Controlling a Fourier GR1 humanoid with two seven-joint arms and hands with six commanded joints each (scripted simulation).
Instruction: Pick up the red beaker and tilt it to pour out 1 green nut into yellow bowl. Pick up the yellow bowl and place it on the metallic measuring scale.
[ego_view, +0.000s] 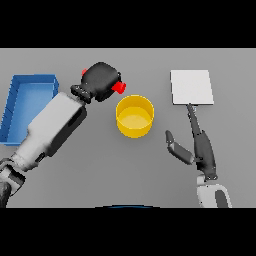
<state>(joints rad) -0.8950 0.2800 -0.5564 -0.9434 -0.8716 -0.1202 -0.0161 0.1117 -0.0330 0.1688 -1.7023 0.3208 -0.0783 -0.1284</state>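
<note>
At the far left of the frame a blue tray (25, 102) sat on the grey desk (100, 175), apart from everything else. Just right of it, the left hand (101, 81) reached in toward the upper middle, its fingers curled round the red beaker (119, 87); only small red parts of the beaker showed past the dark hand, the larger one at the hand's right side, just beside the upper left rim of the yellow bowl (135, 116). The beaker seemed to be held over or just beside that rim, so the pouring step looked to be in hand. No green nut could be made out in the bowl or anywhere else. The next move would call for tipping the beaker gently enough to let out one nut only. Further right, the right hand (197, 147) hovered low with straight fingers and thumb spread, holding nothing, fingertips pointing toward the metallic measuring scale (192, 87) at the upper right.
</note>
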